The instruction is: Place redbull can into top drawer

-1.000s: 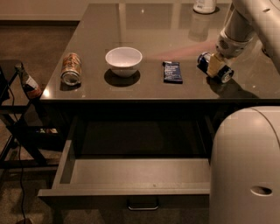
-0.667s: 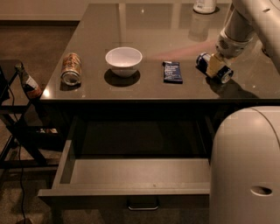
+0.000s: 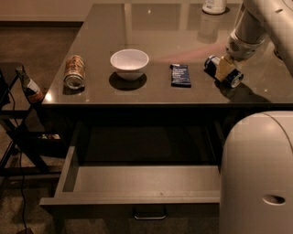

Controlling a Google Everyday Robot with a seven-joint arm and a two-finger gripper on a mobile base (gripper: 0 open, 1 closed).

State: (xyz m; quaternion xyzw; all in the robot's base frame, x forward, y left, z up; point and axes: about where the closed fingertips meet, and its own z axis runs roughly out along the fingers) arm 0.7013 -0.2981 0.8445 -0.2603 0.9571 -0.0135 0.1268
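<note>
The redbull can (image 3: pixel 212 64), blue and silver, lies on its side at the right of the dark counter (image 3: pixel 183 27). My gripper (image 3: pixel 224 70) comes down from the upper right and sits right over the can's middle, covering part of it. The top drawer (image 3: pixel 137 199) is pulled open below the counter's front edge, its grey inside is bare, and a small metal handle (image 3: pixel 149 214) sits at its centre.
On the counter stand a flat dark-blue packet (image 3: pixel 180 74), a white bowl (image 3: pixel 129 62) and an orange-brown and white can (image 3: pixel 74 71) on its side. A white container (image 3: pixel 214 6) stands at the back. My white body (image 3: pixel 256 173) fills the lower right. A dark stand (image 3: pixel 18 119) is at the left.
</note>
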